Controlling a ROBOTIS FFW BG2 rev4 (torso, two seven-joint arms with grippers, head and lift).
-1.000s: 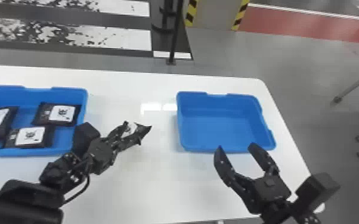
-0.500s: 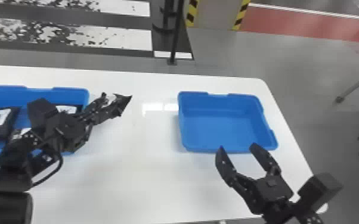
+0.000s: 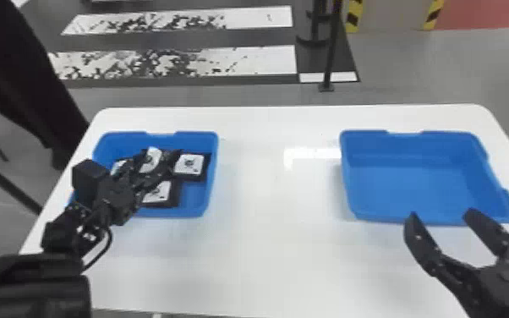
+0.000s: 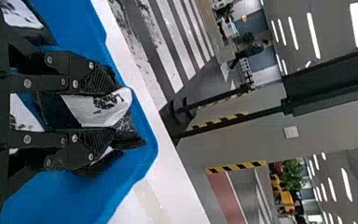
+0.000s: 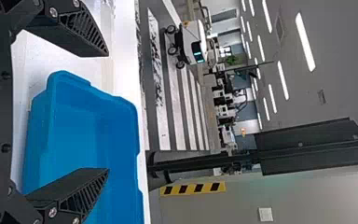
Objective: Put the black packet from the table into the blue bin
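Over the left blue bin (image 3: 169, 212), my left gripper (image 3: 150, 169) is opening to release a black packet (image 3: 152, 160) with a white label. In the left wrist view, the packet (image 4: 98, 108) is between the two parting fingers of my left gripper (image 4: 103, 109), with the bin (image 4: 70, 198) around and below it. Several other black packets with white labels (image 3: 189, 164) lie in that bin, partly covered by the arm. My right gripper (image 3: 441, 215) is parked open at the near side of the right blue bin; its fingers (image 5: 81, 186) also stand apart in the right wrist view.
The right blue bin (image 3: 410, 186) stands on the white table (image 3: 275, 253), holding nothing. Bare tabletop separates the two bins. A black pole (image 3: 332, 50) rises from the floor behind the table.
The head view has swung toward the left. My left gripper has moved left with the packet, from above the table to over the left bin. The right gripper has kept its open pose.
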